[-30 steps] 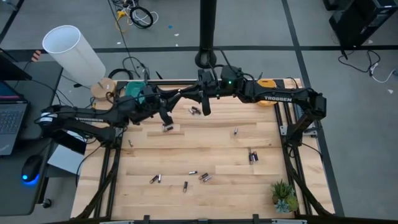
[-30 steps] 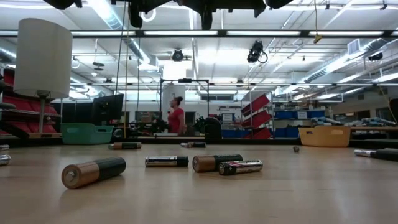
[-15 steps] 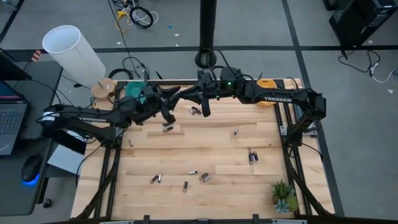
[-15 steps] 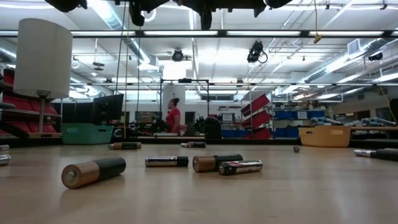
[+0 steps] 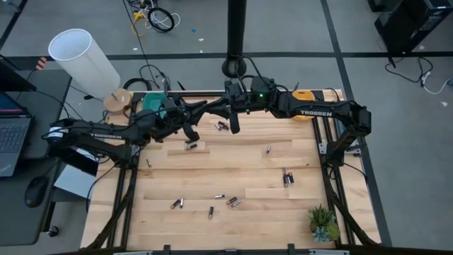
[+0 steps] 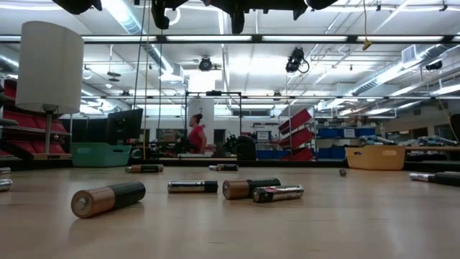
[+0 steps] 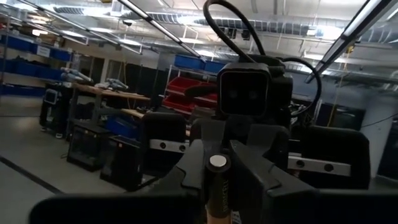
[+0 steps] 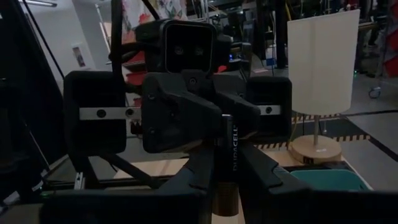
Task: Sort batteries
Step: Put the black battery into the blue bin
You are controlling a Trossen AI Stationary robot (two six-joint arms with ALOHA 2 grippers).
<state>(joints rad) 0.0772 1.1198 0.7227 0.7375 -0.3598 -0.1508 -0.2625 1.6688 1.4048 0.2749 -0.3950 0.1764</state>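
High view: the two arms meet above the back of the bench (image 5: 233,173). The left hand (image 5: 204,109) and the right hand (image 5: 221,108) face each other tip to tip. Between them is one battery (image 8: 227,155), a slim black cylinder with a copper-coloured end, and "DURACELL" runs along its side. The right hand is closed on this cell. The left hand is at the same cell, and it has gripped it too.

More batteries (image 5: 232,202) lie loose on the wood:
- a pair (image 5: 222,126) just below the hands
- one cell (image 5: 191,145) nearby
- one (image 5: 268,149) towards the right
- a dark pair (image 5: 287,177) further forward
- a scatter near the front edge

In the low view the nearest cell (image 6: 108,199) is copper and black. Beside it lie a dark one (image 6: 192,186), another copper-and-black one (image 6: 250,188) and a smaller one with a reddish label (image 6: 277,193), whose lettering is too small to read.

A teal tray (image 5: 152,101) sits at the back left corner, partly under the left arm. An orange tray (image 5: 304,94) sits at the back right. What is in them cannot be seen. Each arm carries "TROSSEN" in white.
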